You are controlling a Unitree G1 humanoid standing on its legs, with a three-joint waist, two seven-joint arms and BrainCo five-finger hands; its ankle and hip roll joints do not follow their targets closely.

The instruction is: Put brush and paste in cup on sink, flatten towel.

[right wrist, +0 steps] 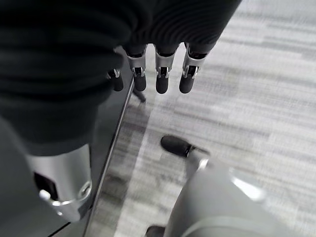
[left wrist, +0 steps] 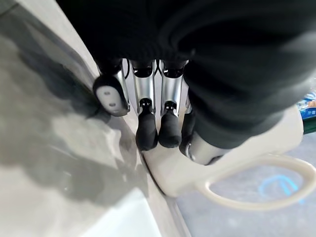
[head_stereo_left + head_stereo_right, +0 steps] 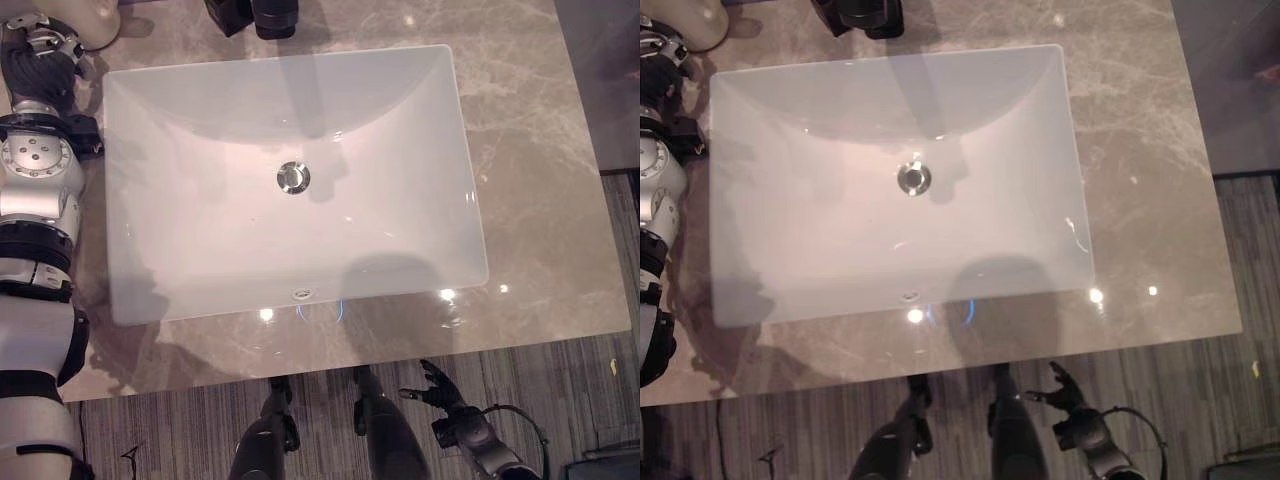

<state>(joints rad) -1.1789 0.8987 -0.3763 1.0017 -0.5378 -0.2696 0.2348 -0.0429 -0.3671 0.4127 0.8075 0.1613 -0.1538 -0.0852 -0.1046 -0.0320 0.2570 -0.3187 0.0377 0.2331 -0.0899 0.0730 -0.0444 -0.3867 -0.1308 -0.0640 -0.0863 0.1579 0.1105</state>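
A cream cup (image 3: 97,20) with a loop handle (image 2: 256,187) stands on the marble counter at the far left corner, beyond the white sink (image 3: 150,290). My left hand (image 3: 42,48) is reached up to it. Its curled dark-tipped fingers (image 2: 147,131) lie against the cup's side (image 2: 177,173), with the thumb (image 2: 111,94) close beside their tips. My right hand (image 3: 438,385) hangs below the counter's front edge over the floor, fingers (image 1: 163,81) straight and holding nothing.
A dark faucet (image 3: 262,15) stands behind the basin, whose drain (image 3: 293,177) is in the middle. Wide bare marble (image 3: 540,180) runs right of the sink. A bit of blue-green packaging (image 2: 308,111) shows past the cup. Grey striped carpet (image 3: 560,390) lies in front.
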